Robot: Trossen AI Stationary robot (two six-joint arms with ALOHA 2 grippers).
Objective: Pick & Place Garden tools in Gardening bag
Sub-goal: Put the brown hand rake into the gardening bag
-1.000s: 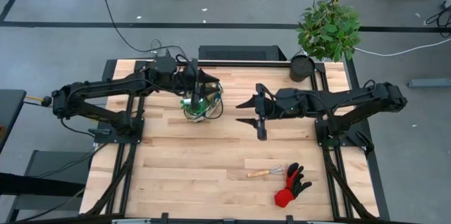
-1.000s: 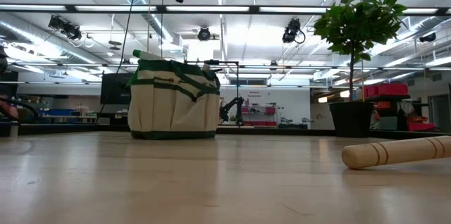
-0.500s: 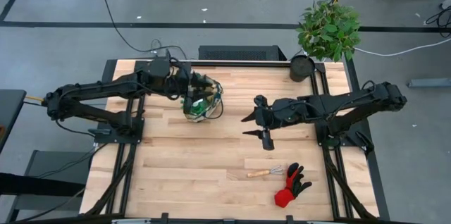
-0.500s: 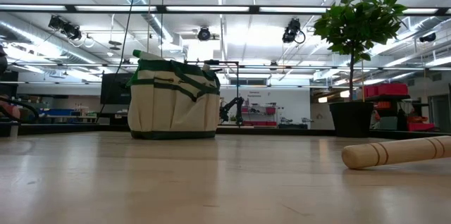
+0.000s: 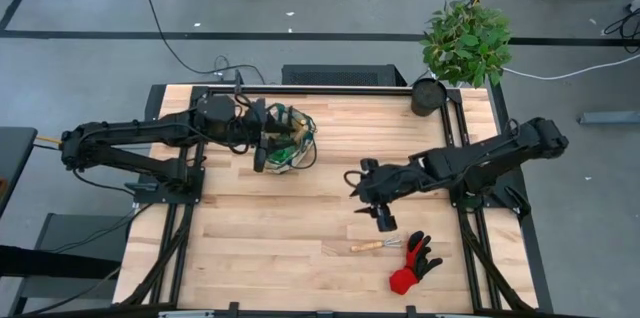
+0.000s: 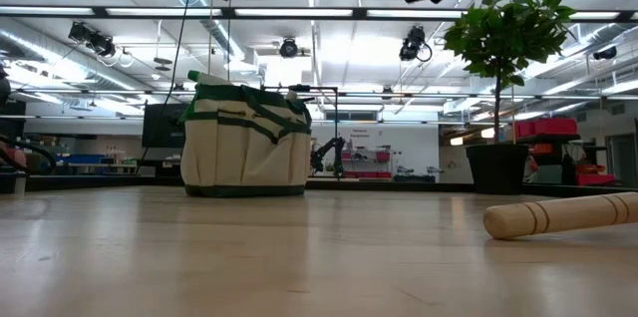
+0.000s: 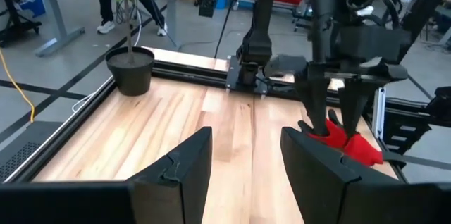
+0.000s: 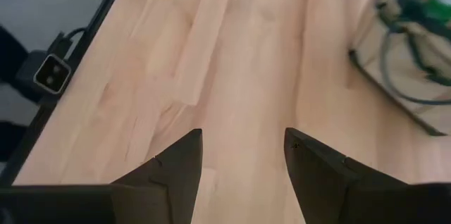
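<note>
Glove | near right gripper | jaws apart, empty | left gripper over bag, apart

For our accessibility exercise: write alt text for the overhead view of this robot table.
Two dark robot arms reach over a wooden table: the left gripper over the gardening bag, the open right gripper above a wooden-handled tool and red-and-black glove.

Left hand: fingers apart, empty, raised over the counter's left-of-centre part.
Right hand: fingers apart, empty, raised above the counter's middle-right.
</note>
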